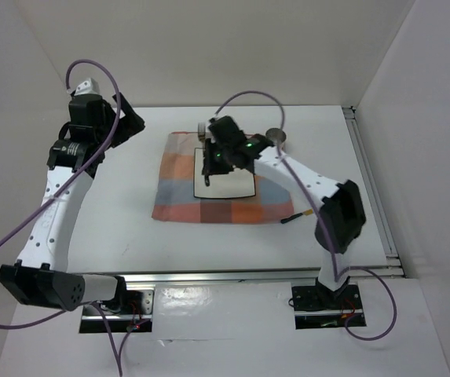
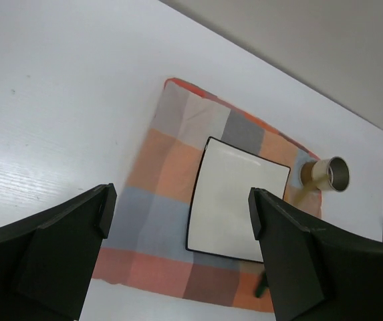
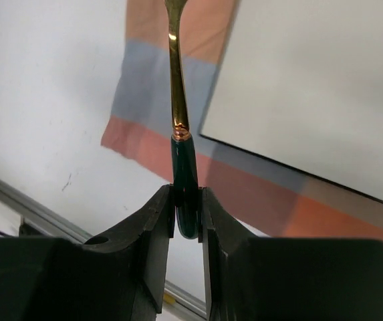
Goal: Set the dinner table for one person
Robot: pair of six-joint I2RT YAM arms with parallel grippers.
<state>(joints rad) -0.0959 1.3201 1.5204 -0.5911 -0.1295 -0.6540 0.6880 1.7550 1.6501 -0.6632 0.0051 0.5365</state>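
Far left to far right: an idle hand, the mat, cutlery held at the plate's edge.
At far left my left hand [image 2: 179, 204] hangs released above the white surface [image 1: 122, 204], well apart from the checked mat [image 1: 179, 184] at its middle. My right hand [image 3: 188, 200], the nearer one, is clenched on the dark green handle of a gold utensil [image 3: 176, 80]. Its long axis runs along the square plate's [image 1: 232, 184] left edge, over the mat strip where I judge it belongs. That plate lies bare. Far right stands a cup [image 1: 276, 137], nothing visible inside, and a second utensil [image 1: 295, 217] lies near right.
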